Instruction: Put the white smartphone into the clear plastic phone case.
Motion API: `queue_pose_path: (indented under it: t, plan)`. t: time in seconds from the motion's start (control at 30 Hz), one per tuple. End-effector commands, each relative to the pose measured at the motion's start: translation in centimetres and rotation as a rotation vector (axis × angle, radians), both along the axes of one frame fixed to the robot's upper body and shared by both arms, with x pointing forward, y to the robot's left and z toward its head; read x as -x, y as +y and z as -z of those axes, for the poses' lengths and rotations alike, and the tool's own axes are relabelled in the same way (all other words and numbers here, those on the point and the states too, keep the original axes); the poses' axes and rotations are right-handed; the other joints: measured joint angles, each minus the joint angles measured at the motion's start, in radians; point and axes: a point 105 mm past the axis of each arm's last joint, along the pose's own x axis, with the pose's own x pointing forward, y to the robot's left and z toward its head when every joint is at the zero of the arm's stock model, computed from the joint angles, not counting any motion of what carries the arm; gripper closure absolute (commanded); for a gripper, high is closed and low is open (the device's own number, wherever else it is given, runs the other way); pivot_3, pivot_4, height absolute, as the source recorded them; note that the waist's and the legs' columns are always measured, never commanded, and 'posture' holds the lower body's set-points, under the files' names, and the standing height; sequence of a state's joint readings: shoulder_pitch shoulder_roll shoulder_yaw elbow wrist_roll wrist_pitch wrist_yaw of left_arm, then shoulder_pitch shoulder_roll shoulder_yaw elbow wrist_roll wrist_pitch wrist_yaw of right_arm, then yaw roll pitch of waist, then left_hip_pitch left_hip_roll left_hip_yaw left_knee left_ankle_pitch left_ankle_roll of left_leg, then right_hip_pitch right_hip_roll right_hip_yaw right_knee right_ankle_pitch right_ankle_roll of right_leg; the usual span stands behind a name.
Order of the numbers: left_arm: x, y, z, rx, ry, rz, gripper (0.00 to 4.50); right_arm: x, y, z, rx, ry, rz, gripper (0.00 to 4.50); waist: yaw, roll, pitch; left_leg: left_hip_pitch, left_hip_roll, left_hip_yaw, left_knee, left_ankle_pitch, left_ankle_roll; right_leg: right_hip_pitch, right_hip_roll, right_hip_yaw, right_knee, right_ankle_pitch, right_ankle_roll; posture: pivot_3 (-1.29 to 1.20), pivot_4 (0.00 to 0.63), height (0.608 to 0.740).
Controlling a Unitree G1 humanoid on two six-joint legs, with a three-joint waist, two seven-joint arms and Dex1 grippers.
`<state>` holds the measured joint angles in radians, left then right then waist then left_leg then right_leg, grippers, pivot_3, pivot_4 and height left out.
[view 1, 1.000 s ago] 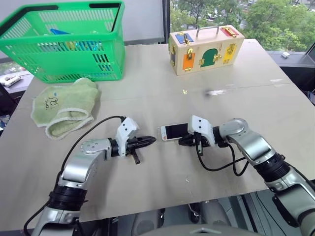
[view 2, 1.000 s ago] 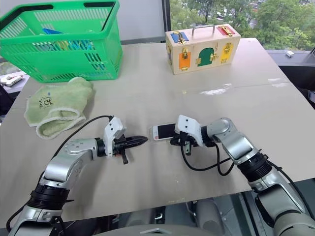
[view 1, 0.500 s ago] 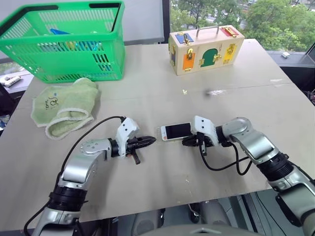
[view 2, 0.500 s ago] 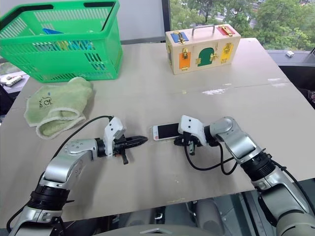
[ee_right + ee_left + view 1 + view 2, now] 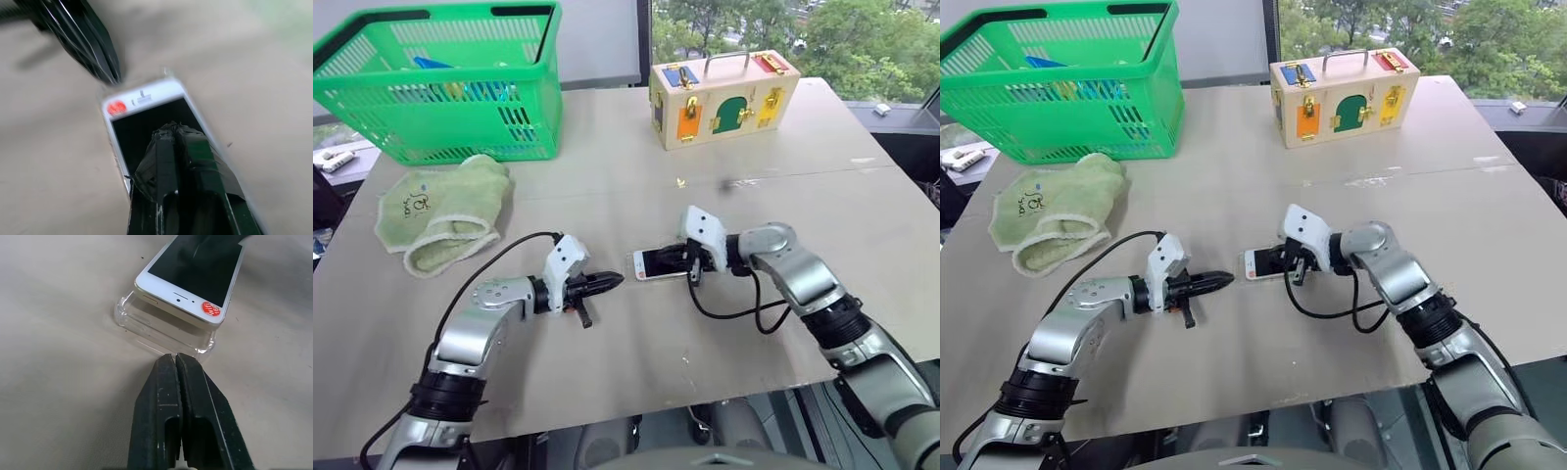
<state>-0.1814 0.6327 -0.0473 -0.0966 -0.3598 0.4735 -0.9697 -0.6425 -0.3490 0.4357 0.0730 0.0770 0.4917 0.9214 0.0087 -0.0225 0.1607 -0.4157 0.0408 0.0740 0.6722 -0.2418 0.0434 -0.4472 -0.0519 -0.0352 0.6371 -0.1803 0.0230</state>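
A wide beige desk point(image 5: 607, 176) is carrying everything, and the white smartphone point(image 5: 658, 262) near its middle is serving as the landmark. A green plastic basket point(image 5: 440, 83) is standing well beyond the phone toward the far left corner, and a wooden latch box point(image 5: 722, 98) with coloured doors is standing well beyond it on the far side. A folded green towel point(image 5: 440, 217) is lying well to the phone's left, nearer than the basket. The phone is lying screen up, sitting over the clear plastic phone case point(image 5: 164, 330); in the left wrist view its near end is riding above the case's rim rather than lying flush inside. The right gripper point(image 5: 683, 260) is reaching over the phone from its right, its fingers pressed together with nothing between them, their tips over the black screen. The left gripper point(image 5: 615, 280) is hovering just left of the phone, its fingers point(image 5: 164, 396) likewise closed and empty, tips just beside the case's near edge.
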Motion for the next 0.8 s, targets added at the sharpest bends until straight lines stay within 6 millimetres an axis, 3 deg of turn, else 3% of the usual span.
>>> queue_pose_path:
  t: [0.03,0.33,0.53,0.6,0.73,0.8]
  plan:
    - [0.1,0.0,-0.1,0.001,-0.003,0.004,4.44,0.2,0.4,1.7,0.099,-0.017,-0.018,4.5,-0.001,0.0,0.0,0.0,0.0,0.0,0.0,0.0,0.0,0.0,0.0,0.0,0.0,0.0,0.0,0.0,0.15,0.74]
    - [0.3,0.0,0.0,0.001,-0.002,0.002,4.44,1.4,-0.8,5.5,0.294,0.037,-0.046,4.5,-0.004,0.0,-0.006,0.002,0.001,0.0,0.0,0.0,0.0,0.001,0.0,0.0,0.001,-0.001,0.002,0.0,0.15,0.74]
    - [0.3,-0.1,0.0,0.003,-0.002,0.002,4.44,0.9,-1.6,7.2,0.371,0.004,-0.021,4.5,-0.005,0.0,-0.016,0.003,0.001,0.0,0.0,0.0,0.0,0.001,-0.001,0.0,0.001,-0.001,0.002,0.0,0.15,0.74]
    - [0.3,-0.1,0.0,0.003,-0.002,0.003,4.44,0.4,-1.3,6.2,0.309,-0.001,0.009,4.5,-0.005,0.001,-0.017,0.004,0.002,0.0,0.0,0.0,0.0,0.001,-0.001,0.0,0.001,-0.001,0.002,0.0,0.15,0.74]
    - [0.3,-0.1,0.0,0.004,-0.001,0.001,4.44,0.5,1.5,-0.8,-0.033,-0.058,-0.018,4.5,-0.005,0.001,-0.016,0.003,0.002,0.0,0.0,0.0,0.0,0.001,-0.002,0.0,0.001,-0.001,0.002,0.0,0.15,0.74]
    - [0.3,-0.1,0.1,0.005,-0.001,0.002,4.44,1.2,2.0,-2.5,-0.084,-0.064,-0.056,4.5,-0.007,0.003,-0.014,0.002,0.002,0.0,0.0,0.0,0.0,0.0,-0.002,0.0,0.002,-0.001,0.002,0.0,0.15,0.74]
